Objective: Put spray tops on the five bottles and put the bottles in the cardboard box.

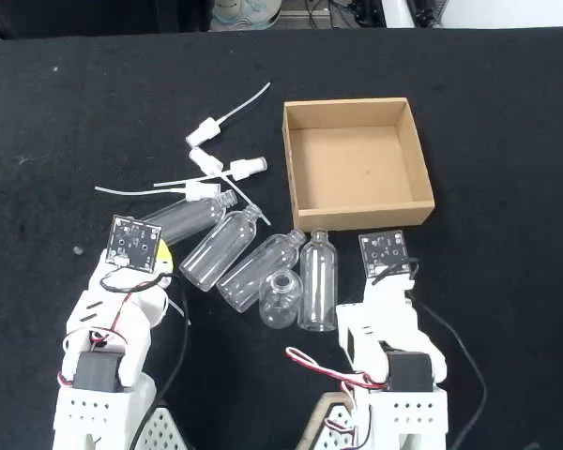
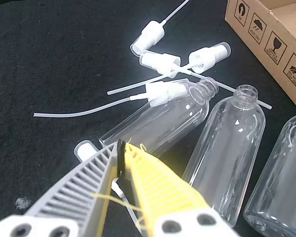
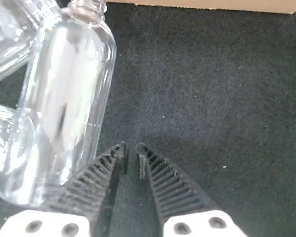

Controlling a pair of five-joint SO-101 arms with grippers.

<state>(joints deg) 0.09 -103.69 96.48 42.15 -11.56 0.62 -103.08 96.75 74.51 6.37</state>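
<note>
Bottles (image 1: 223,249), five and uncapped, crowd the front-left corner of the cardboard box (image 1: 358,217); spray tops (image 1: 209,161) lie left of its wall. Broad black table (image 1: 507,141) stretches right of it. I see the left gripper (image 2: 121,148) and right gripper (image 3: 131,150) both narrowed to a slit, the right one holding nothing.

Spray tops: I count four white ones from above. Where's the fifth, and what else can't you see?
Fifth spray top: left wrist view, mostly hidden behind the left gripper.
Bottle: right wrist view, mouth cut off by the edge.
Cardboard box: right wrist view, just a sliver at the edge.
</note>
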